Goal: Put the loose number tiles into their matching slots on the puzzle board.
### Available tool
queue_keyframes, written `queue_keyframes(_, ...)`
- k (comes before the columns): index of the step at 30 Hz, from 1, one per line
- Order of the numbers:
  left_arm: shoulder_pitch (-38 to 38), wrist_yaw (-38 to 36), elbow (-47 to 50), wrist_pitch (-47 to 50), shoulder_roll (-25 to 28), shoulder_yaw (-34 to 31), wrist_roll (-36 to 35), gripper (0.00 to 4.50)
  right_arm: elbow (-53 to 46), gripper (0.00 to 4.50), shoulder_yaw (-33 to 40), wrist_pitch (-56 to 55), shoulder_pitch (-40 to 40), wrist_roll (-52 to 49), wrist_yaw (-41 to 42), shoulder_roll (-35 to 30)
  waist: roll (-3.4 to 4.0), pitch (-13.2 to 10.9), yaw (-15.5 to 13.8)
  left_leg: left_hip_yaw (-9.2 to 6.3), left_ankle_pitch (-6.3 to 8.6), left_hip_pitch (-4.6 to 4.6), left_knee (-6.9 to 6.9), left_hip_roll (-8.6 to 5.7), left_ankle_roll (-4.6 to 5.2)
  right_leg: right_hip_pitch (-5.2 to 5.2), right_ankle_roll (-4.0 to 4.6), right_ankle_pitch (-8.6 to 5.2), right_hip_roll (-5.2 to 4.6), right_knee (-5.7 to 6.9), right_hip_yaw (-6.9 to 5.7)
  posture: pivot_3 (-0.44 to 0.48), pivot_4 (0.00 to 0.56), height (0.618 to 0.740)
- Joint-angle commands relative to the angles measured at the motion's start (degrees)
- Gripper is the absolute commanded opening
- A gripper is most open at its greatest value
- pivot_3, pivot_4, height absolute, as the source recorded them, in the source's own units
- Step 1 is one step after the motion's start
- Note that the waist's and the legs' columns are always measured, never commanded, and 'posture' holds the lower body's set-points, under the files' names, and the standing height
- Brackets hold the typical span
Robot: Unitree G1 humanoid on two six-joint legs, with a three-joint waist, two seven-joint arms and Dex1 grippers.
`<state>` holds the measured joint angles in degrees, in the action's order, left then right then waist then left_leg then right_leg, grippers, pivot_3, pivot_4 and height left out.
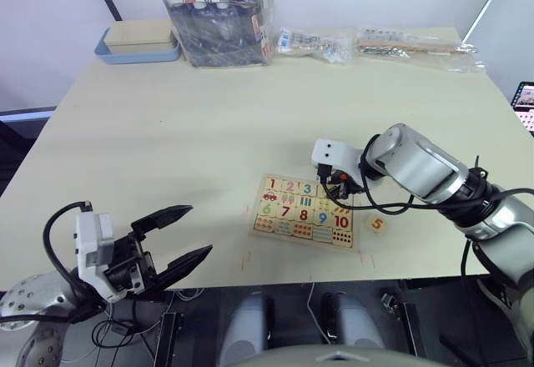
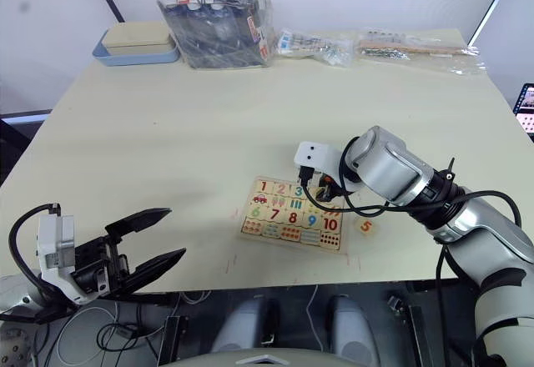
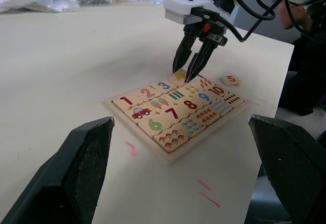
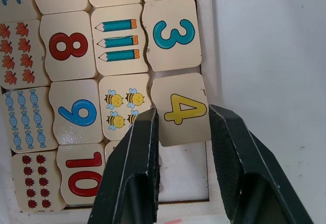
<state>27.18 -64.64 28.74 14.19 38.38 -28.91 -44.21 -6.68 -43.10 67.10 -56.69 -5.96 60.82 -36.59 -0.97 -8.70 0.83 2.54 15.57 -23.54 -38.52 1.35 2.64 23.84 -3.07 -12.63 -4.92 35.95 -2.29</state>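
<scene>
with right gripper [image 4: 182, 124] astride tile 4 [image 4: 179, 108]

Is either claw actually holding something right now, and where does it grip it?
The right gripper straddles the 4 tile by its two side edges over the board; actual contact cannot be told. The left gripper is open, holding nothing.

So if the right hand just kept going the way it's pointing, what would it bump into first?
Most likely the yellow 4 tile on the puzzle board: the right hand points down at it, fingers mostly closed either side.
</scene>
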Motion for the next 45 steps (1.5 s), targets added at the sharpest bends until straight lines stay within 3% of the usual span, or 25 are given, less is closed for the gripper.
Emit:
queue_keyframes(1,0.4,-0.2,1.2,-0.7,-0.2,-0.5,-0.3,4.5,-1.7,0.88,0.2,-0.6,-1.0,0.1,0.1,-0.2,0.0,0.0,0.0,0.0,0.0,0.0,0.0,0.0,0.0,0.0,0.0,0.0,0.0,0.0,0.0,0.0,0.15,0.74)
queue_keyframes(8,0.4,-0.1,1.2,-0.7,-0.2,-0.4,-0.2,4.5,-1.7,0.88,0.1,-1.0,-1.0,0.0,0.4,-0.3,0.0,0.0,0.0,0.0,0.0,0.0,0.0,0.0,0.0,0.0,0.0,0.0,0.0,0.0,0.0,0.0,0.15,0.74)
queue_keyframes(9,0.4,-0.1,1.2,-0.7,-0.2,-0.4,-0.2,4.5,-1.8,1.9,0.1,-1.0,-1.0,0.0,0.4,-0.3,0.0,0.0,0.0,0.0,0.0,0.0,0.0,0.0,0.0,0.0,0.0,0.0,0.0,0.0,0.0,0.0,0.15,0.74)
queue_keyframes(12,0.4,0.0,1.3,-0.7,-0.2,-0.3,-0.2,4.5,-2.0,3.1,0.1,-0.9,-0.9,0.0,0.4,-0.4,0.0,0.0,0.0,0.0,0.0,0.0,0.0,0.0,0.0,0.0,0.0,0.0,0.0,0.0,0.0,0.0,0.15,0.74)
queue_keyframes(13,0.4,0.0,1.2,-0.8,-0.2,-0.3,-0.2,4.5,-2.0,3.78,0.2,-0.8,-0.9,-0.1,0.4,-0.4,0.0,0.0,0.0,0.0,0.0,0.0,0.0,0.0,0.0,0.0,0.0,0.0,0.0,0.0,0.0,0.0,0.15,0.74)
queue_keyframes(15,0.4,-0.1,1.1,-0.8,-0.3,-0.3,-0.1,4.5,-2.2,4.44,0.2,-0.7,-0.9,-0.1,0.4,-0.4,0.0,0.0,0.0,0.0,0.0,0.0,0.0,0.0,0.0,0.0,0.0,0.0,0.0,0.0,0.0,0.0,0.15,0.74)
queue_keyframes(21,0.6,-0.3,1.1,-1.0,-0.5,-0.4,0.0,4.5,-2.6,4.44,1.6,-0.8,-0.8,-0.7,0.3,-0.3,0.0,0.0,0.0,0.0,0.0,0.0,0.0,0.0,0.0,0.0,0.0,0.0,0.0,0.0,0.0,0.0,0.15,0.74)
queue_keyframes(31,1.0,-0.9,0.4,-1.9,-0.7,-0.5,0.2,4.5,-1.8,4.44,18.6,-16.8,10.5,-6.0,-0.3,-1.8,-0.03,0.0,-0.2,-0.02,0.01,-0.01,-0.07,-0.02,0.02,-0.06,-0.01,0.01,0.0,-0.02,-0.01,0.0,0.15,0.74)
queue_keyframes(36,0.9,-1.4,-0.3,-2.2,-0.6,-0.6,0.2,4.5,3.1,4.44,21.4,-20.4,11.4,-6.7,0.6,-1.5,-0.02,0.0,0.0,0.03,0.03,0.05,-0.08,0.01,0.06,-0.08,-0.01,0.01,0.06,0.02,0.03,0.0,0.15,0.74)
queue_keyframes(39,0.8,-2.0,-0.6,-2.3,-0.5,-0.7,0.2,4.5,5.5,3.63,21.7,-23.7,12.5,-5.6,0.8,-2.0,-0.02,0.0,-0.1,0.02,0.03,0.15,-0.08,0.02,0.07,-0.17,0.0,0.01,0.08,0.03,0.03,0.0,0.15,0.74)
queue_keyframes(42,0.8,-2.5,-1.0,-2.3,-0.4,-0.9,0.1,4.5,6.0,1.99,21.5,-25.4,13.3,-5.1,1.5,-2.7,-0.02,0.0,-0.2,0.03,0.03,0.13,-0.08,0.02,0.06,-0.17,-0.01,0.01,0.07,0.02,0.03,0.0,0.15,0.74)
queue_keyframes(45,0.6,-2.9,-1.4,-2.1,-0.1,-1.2,0.0,4.5,6.7,1.01,21.1,-27.0,13.9,-3.9,1.7,-3.0,-0.02,0.0,-0.2,0.04,0.03,0.11,-0.08,0.01,0.06,-0.17,-0.01,0.01,0.06,0.01,0.03,0.0,0.15,0.74)
